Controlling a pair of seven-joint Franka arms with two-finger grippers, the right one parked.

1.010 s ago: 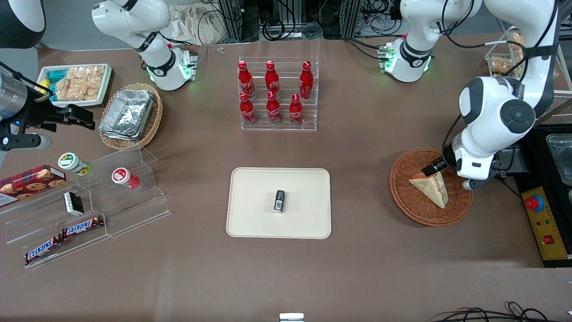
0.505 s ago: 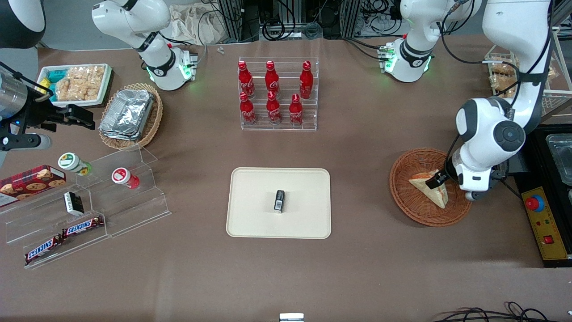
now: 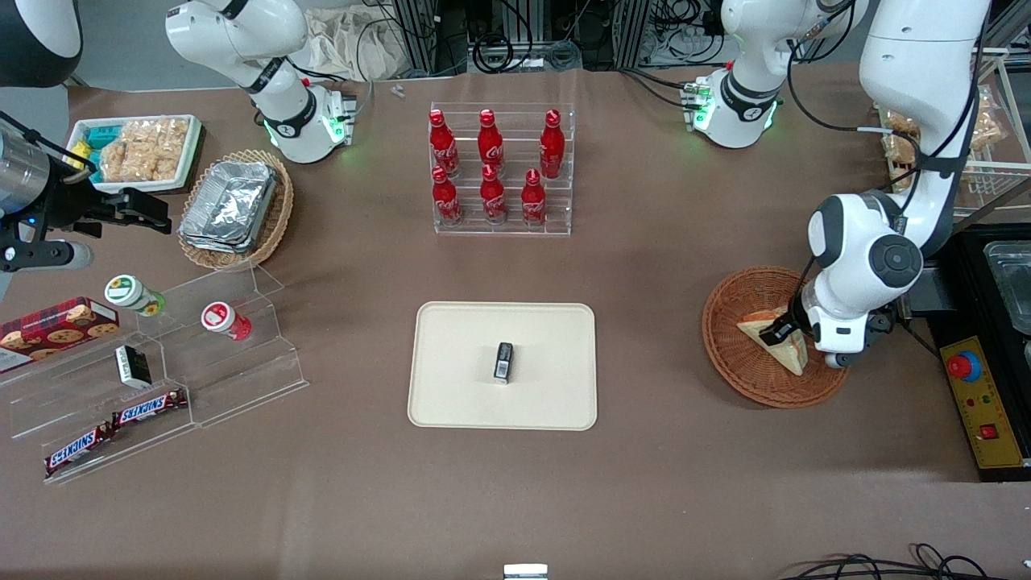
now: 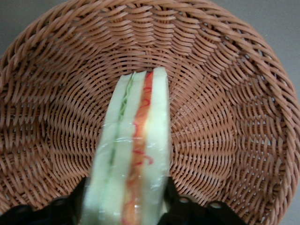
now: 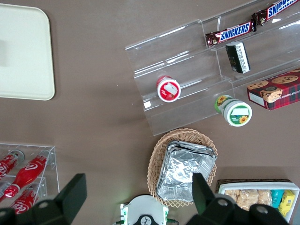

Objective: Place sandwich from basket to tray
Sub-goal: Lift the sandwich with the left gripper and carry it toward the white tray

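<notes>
The sandwich [image 3: 763,333], a pale wedge with red and green filling, stands on edge in the reddish-brown wicker basket [image 3: 734,358] toward the working arm's end of the table. My left gripper [image 3: 786,332] is low in the basket, open, straddling the sandwich's end. In the left wrist view the wrapped sandwich [image 4: 136,136] runs between my black fingers [image 4: 174,202], one close on each side, over the basket weave [image 4: 225,93]; the gripper [image 4: 124,206] sits at its near end. The cream tray [image 3: 451,395] lies mid-table, nearer the front camera than the bottles.
A small black packet [image 3: 503,361] lies on the tray. A clear rack of red cola bottles [image 3: 501,169] stands farther from the camera. A yellow control box with a red button [image 3: 976,395] lies beside the basket. Snack shelves [image 3: 153,379] and a foil-tray basket [image 3: 233,205] sit toward the parked arm's end.
My left arm has come down and moved slightly nearer the camera; the gripper has sunk from the basket's rim side onto the sandwich. The sandwich and basket have not moved.
</notes>
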